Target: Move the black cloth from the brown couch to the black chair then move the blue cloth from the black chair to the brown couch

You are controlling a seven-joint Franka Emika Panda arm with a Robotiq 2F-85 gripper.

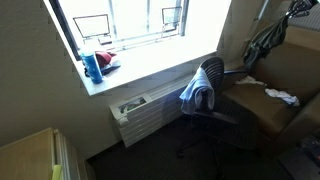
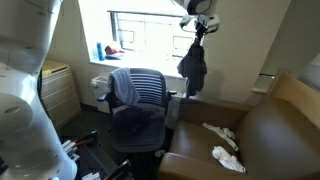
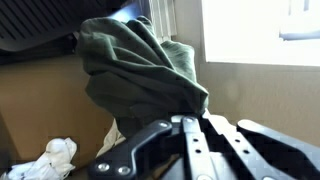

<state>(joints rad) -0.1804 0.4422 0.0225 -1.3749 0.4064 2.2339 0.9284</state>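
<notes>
Aloft, fingers (image 2: 198, 27) pinch black cloth (image 2: 192, 65), tips hidden in folds; blue cloth (image 2: 124, 86) drapes black chair (image 2: 152, 96).

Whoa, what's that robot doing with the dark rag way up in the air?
The robot's gripper is pinching a dark crumpled cloth and holding it high in the air. The cloth is off the brown couch but not yet on the black mesh office chair. A blue cloth hangs over the chair's back, and some white crumpled cloths lie on the couch seat.
</notes>
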